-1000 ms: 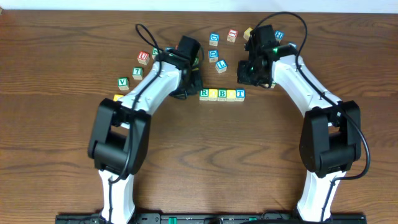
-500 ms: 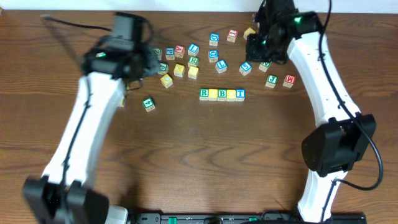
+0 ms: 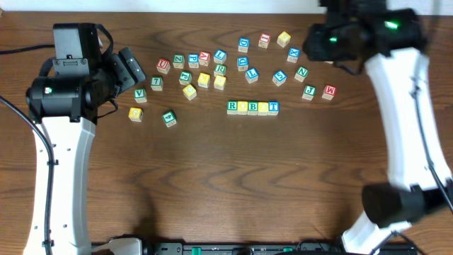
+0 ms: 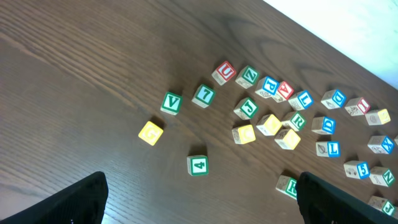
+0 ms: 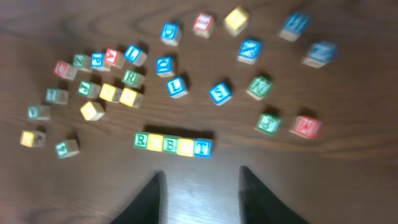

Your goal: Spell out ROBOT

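Five lettered blocks form a row point(image 3: 253, 107) mid-table: green R point(image 3: 232, 107), a yellow block, green B, another yellow block, blue T point(image 3: 273, 107). The right wrist view shows the same row point(image 5: 173, 145) just beyond my fingers. My left gripper point(image 3: 131, 67) hangs high over the table's left side, open and empty. In its wrist view the left gripper point(image 4: 202, 186) has dark fingers point(image 4: 81, 199) at both bottom corners, with a green 4 block point(image 4: 198, 165) far below. My right gripper point(image 3: 329, 41) is raised at the back right, blurred. Seen from its wrist, the right gripper point(image 5: 200, 183) is open and holds nothing.
Several loose letter blocks lie scattered behind the row: a cluster at the left point(image 3: 191, 67), others at the back point(image 3: 263, 40) and right point(image 3: 318, 91). A yellow block point(image 3: 135, 113) and a green one point(image 3: 168, 118) sit apart at the left. The table's far edge point(image 3: 212, 11) meets a white wall.
Both arms have lifted away from the blocks, the left swinging far left, the right rising to the back right. Both grippers went from shut to open. The row is unchanged.
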